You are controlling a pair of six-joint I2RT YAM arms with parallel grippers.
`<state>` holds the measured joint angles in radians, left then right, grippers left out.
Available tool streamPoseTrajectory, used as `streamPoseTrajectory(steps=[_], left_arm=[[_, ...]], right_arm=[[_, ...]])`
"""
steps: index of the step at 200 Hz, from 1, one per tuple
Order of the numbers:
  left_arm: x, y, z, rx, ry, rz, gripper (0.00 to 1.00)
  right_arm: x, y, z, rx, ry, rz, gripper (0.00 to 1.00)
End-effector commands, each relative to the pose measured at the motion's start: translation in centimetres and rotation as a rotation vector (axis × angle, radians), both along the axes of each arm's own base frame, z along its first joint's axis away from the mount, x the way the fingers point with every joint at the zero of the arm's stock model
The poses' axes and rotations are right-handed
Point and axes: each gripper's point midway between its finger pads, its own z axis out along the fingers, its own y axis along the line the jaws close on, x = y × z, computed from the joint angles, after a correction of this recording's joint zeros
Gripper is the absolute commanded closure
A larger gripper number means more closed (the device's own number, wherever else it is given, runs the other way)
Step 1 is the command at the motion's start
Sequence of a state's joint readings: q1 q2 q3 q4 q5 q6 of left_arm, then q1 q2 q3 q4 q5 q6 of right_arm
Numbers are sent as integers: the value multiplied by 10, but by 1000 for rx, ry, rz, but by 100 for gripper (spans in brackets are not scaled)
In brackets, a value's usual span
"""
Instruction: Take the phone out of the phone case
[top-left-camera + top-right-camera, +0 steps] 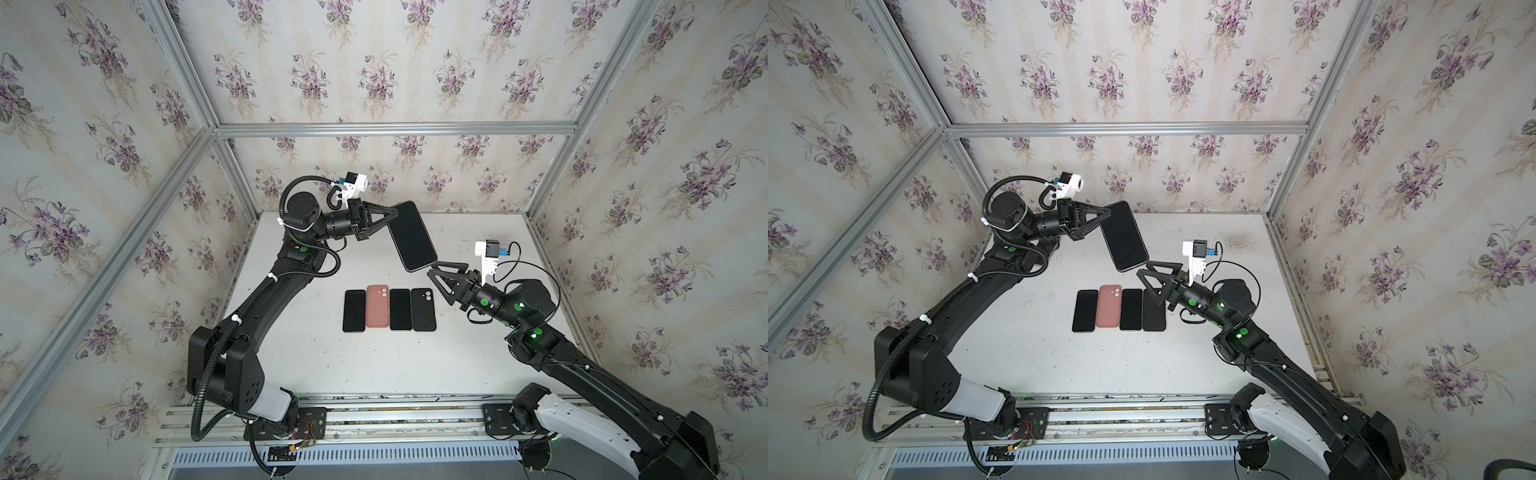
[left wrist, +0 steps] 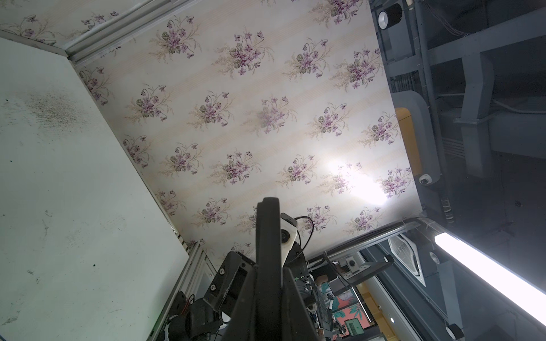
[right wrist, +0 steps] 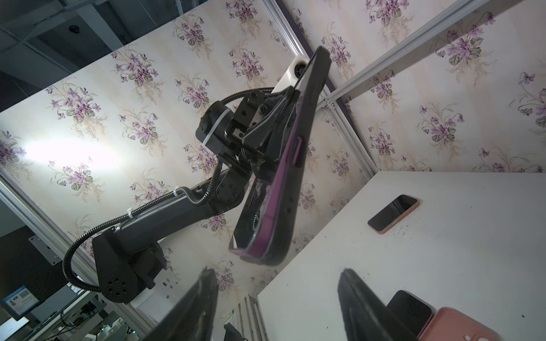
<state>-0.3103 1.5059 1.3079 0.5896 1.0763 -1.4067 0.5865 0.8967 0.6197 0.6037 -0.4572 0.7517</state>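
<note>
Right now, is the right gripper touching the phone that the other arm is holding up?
Apart. The right wrist view shows the right gripper open, with background visible between its fingers and the raised phone.

- The wallpaper (image 1: 374, 75) was pale cream in faint stripes, patterned with purple violet sprays and grey-green leaves.
- The table (image 1: 316, 361) was white, flecked with dark smudges.
- The phone (image 1: 410, 237) had a black face. In the right wrist view its side showed purple, rimmed by a black phone case (image 3: 280, 246).
- Of the four handsets in the row, three were black (image 1: 354, 311) and one was a salmon-pink case (image 1: 377, 306).
- The left arm (image 1: 266, 299) and right arm (image 1: 582, 374) were black with white sections and green spots.
- The frame (image 1: 395, 129) was silver.
</note>
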Motion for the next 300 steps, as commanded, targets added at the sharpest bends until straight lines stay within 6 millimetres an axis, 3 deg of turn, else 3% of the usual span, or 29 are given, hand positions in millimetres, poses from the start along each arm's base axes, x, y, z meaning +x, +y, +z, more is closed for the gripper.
streamPoseTrajectory(steps=[1,117,244,269,300], left_arm=[[-11,1,16,-42,-50,-20,100],[-17,-2,25,-75,-64,-51,100],[-20,-11,8,-51,-58,-95,100],[-18,-12,5,-49,-53,-95,100],[-15,-13,3,-45,-54,-93,100]], right_arm=[[3,-4,15,52,-39,-26,32],[16,-1,3,45,-14,-59,34],[32,-14,-4,109,48,-134,37],[31,-10,-5,108,55,-109,44],[31,-5,-8,121,83,-73,62]])
